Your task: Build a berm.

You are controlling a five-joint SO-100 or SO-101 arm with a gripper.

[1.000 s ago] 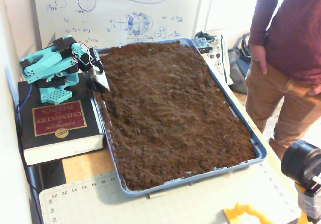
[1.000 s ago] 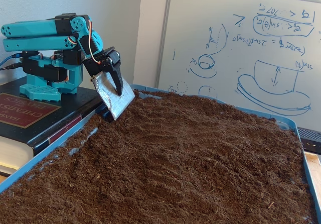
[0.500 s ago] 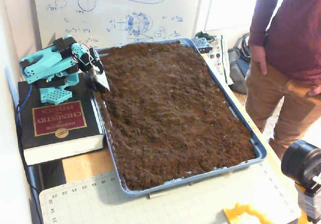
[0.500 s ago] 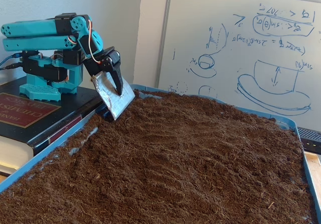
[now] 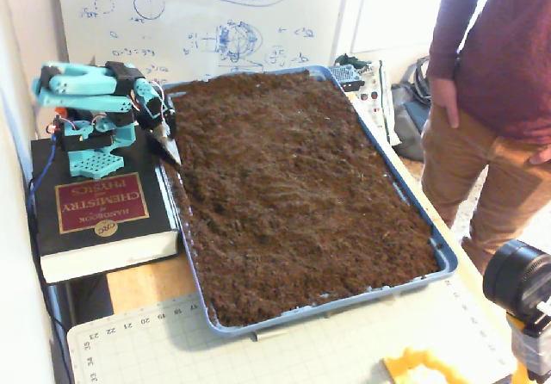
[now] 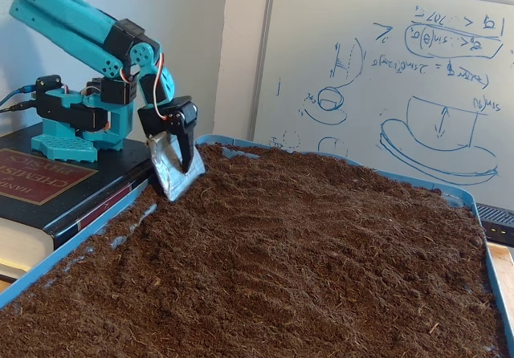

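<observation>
No berm shows in either fixed view; the dark-brown soil (image 5: 293,177) (image 6: 305,254) lies as a roughly level, crumbly bed filling the blue tray (image 5: 443,259) (image 6: 48,266). The teal arm stands on a thick book at the tray's left edge. Its gripper (image 5: 170,147) (image 6: 181,180) carries a silver foil-covered blade (image 6: 169,169), and the black finger lies flat against that blade, so the gripper looks shut. The blade points steeply down, its lower edge touching the soil at the bed's far-left corner by the arm.
The book (image 5: 95,207) (image 6: 40,181) under the arm sits against the tray's left rim. A person (image 5: 491,100) stands at the right of the table. A whiteboard (image 6: 385,77) is behind. A cutting mat (image 5: 258,349) and a black camera (image 5: 521,285) lie in front.
The arm's upper links have lifted and unfolded. The gripper has swung from a slant to nearly upright and dropped, bringing the blade's edge down onto the soil.
</observation>
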